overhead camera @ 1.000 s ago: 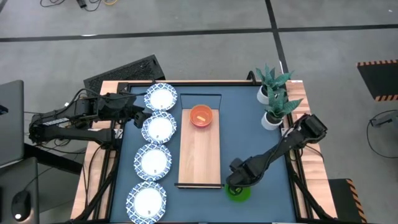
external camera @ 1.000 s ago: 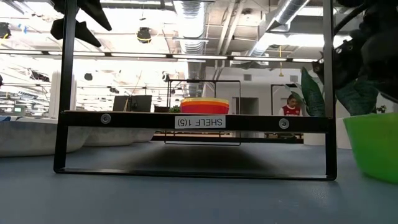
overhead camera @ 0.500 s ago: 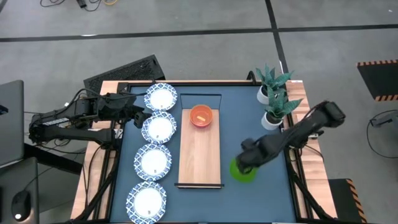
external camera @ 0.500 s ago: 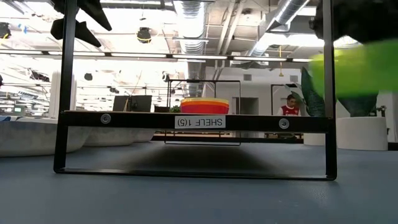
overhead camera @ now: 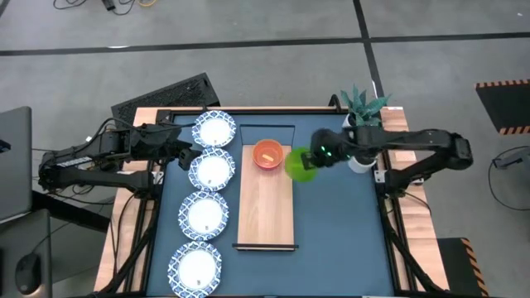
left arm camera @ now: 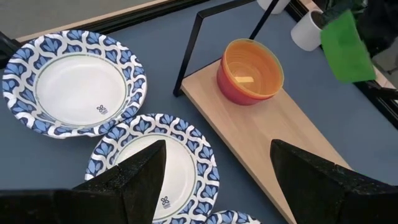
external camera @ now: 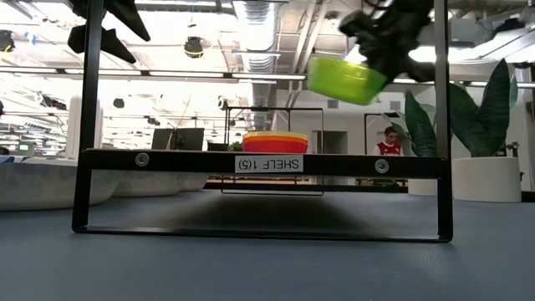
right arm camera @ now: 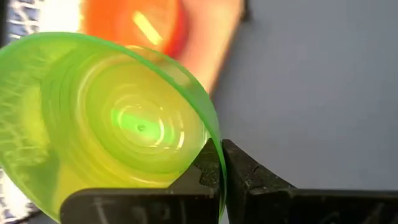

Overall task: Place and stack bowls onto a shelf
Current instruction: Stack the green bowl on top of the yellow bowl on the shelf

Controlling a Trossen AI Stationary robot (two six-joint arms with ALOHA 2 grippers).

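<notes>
My right gripper (overhead camera: 311, 159) is shut on a green bowl (overhead camera: 300, 163), held in the air just right of the shelf's far end. The shelf (overhead camera: 267, 207) is a light wood board on a black frame. A stack of bowls (overhead camera: 267, 154), orange-yellow on top, stands on its far end. In the low view the green bowl (external camera: 344, 79) hangs tilted above and to the right of the stack (external camera: 275, 142). Several white dishes with blue rims (overhead camera: 211, 170) lie in a row left of the shelf. My left gripper (overhead camera: 180, 155) waits open beside them. My right gripper pinches the green bowl's rim (right arm camera: 216, 149), one finger (right arm camera: 202, 173) inside the bowl and the other (right arm camera: 249, 177) outside its wall. The fingers slant down from the table's right side. The bowl (right arm camera: 112, 124) is lifted clear and tilted.
Two potted plants in white pots (overhead camera: 362, 136) stand at the far right, close behind my right arm. The shelf's black frame (external camera: 263, 163) spans the low view. Bare blue tabletop (overhead camera: 339, 232) lies right of the shelf.
My right gripper has lifted the green bowl off the table beside the shelf's near right corner. It has carried the bowl up, toward the far edge and then left to the shelf's far end, turning as it went. The bowl now hangs tilted.
</notes>
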